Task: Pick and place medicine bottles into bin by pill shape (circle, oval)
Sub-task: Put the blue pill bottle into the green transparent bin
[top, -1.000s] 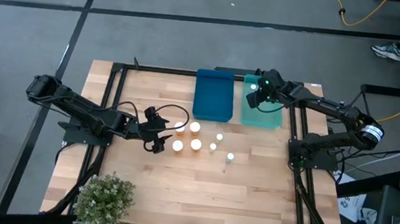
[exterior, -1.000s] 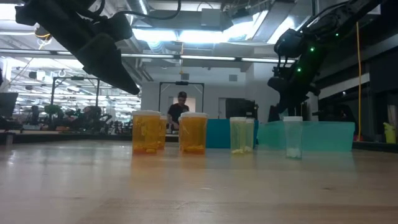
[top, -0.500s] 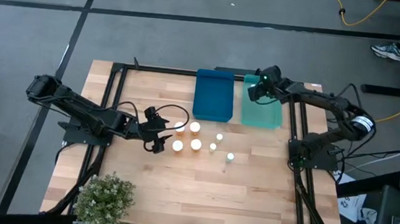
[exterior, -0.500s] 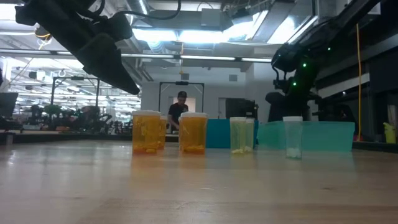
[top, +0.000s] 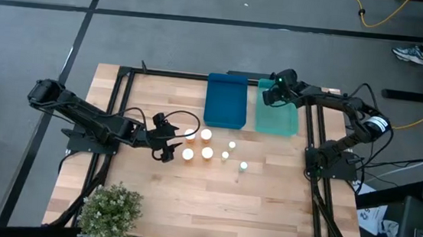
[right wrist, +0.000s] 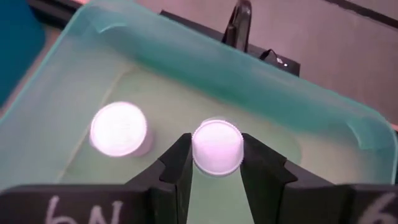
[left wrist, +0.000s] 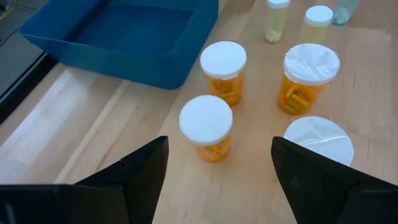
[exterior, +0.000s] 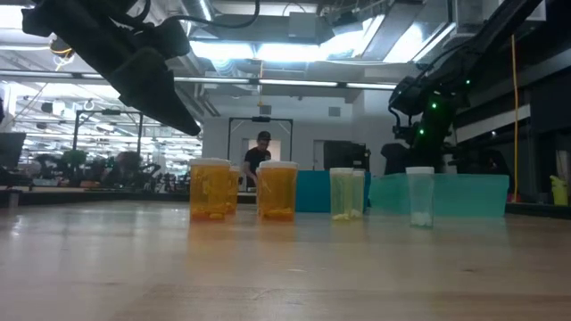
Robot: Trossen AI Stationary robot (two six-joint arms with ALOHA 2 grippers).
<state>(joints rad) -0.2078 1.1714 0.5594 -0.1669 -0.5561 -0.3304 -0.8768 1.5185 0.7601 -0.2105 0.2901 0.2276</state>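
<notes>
Over the teal tray (right wrist: pixel 323 118), pale bottle (right wrist: pixel 217 146) pinched between right gripper (right wrist: pixel 216 163) jaws.

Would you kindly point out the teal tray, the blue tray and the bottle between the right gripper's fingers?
teal tray (top: pixel 279 123), high view, bare floor.
blue tray (left wrist: pixel 124 34), left wrist view, inner floor.
pale bottle (right wrist: pixel 217 145), right wrist view, white cap.
right gripper (right wrist: pixel 217 163), right wrist view, between fingertips.

Wooden table (top: pixel 189 201) carries blue tray (top: pixel 225 100), teal tray (top: pixel 277 116) beside it, bottles (top: pixel 207 153) near the blue tray, potted plant (top: pixel 110 211) well apart.
</notes>
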